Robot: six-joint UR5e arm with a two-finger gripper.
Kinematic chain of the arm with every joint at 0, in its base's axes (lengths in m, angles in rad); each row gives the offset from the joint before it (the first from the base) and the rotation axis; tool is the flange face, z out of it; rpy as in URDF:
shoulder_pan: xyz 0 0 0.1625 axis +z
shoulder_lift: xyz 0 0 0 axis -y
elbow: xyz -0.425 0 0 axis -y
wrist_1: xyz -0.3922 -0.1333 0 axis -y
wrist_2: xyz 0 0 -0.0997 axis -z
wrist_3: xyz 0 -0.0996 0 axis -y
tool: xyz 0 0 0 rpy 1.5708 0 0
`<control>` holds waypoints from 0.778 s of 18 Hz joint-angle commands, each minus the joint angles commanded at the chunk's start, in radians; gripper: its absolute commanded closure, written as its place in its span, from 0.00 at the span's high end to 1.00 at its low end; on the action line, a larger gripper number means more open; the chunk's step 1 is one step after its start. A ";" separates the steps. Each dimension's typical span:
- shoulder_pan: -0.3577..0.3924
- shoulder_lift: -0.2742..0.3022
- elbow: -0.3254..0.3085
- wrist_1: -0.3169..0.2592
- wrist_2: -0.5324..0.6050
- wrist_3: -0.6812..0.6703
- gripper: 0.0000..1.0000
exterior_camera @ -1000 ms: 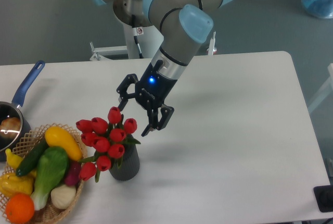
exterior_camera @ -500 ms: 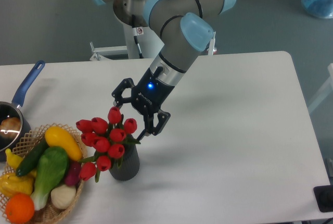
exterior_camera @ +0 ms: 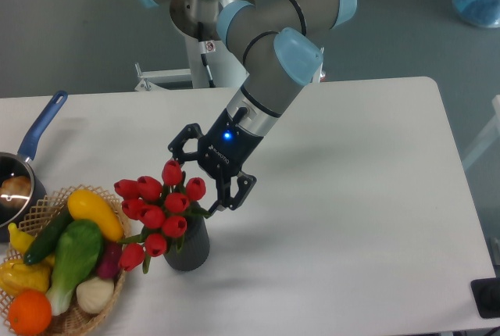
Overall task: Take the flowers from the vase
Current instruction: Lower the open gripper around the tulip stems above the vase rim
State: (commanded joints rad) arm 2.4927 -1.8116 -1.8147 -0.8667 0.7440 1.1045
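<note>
The white tabletop (exterior_camera: 351, 195) is carrying everything, its right half lying bare out to the rounded far corner and the right edge; the things are crowding the left front corner. The grey and pale-blue arm (exterior_camera: 273, 62) is reaching down from the back, leaning toward the left; its gripper (exterior_camera: 205, 176) is hanging with a blue light glowing on the wrist, jaws spread wide, one finger just behind the topmost bud and the other just to the right of the bunch, neither one gripping anything.

A wicker basket (exterior_camera: 109, 305) is sitting at the front left edge, partly cut off by the frame, holding a yellow squash (exterior_camera: 92, 212), a green pepper-like vegetable (exterior_camera: 74, 258), an orange (exterior_camera: 30, 312) and a pale onion (exterior_camera: 95, 293); behind it a blue-handled saucepan (exterior_camera: 35, 137) is poking in from the left edge, something pale lying inside that I cannot make out.

The vase (exterior_camera: 190, 246), short, dark and round, is standing just beside the basket's right side; the flowers (exterior_camera: 160, 207) are sitting in it, red tulip buds bunched tight, spilling leftward over the rim toward the basket, a few green leaves showing beneath.
</note>
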 joint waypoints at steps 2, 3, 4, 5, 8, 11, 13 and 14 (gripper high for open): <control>0.000 -0.006 0.002 0.000 0.002 0.002 1.00; -0.006 -0.011 0.006 0.000 0.002 0.003 1.00; -0.017 -0.023 0.021 0.000 0.002 0.002 1.00; -0.020 -0.028 0.028 0.000 0.002 0.000 1.00; -0.026 -0.029 0.028 0.002 -0.003 -0.002 1.00; -0.026 -0.032 0.028 0.008 -0.040 -0.002 1.00; -0.026 -0.031 0.025 0.009 -0.041 -0.002 1.00; -0.026 -0.031 0.025 0.009 -0.044 -0.003 1.00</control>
State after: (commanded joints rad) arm 2.4666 -1.8423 -1.7902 -0.8575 0.6995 1.1014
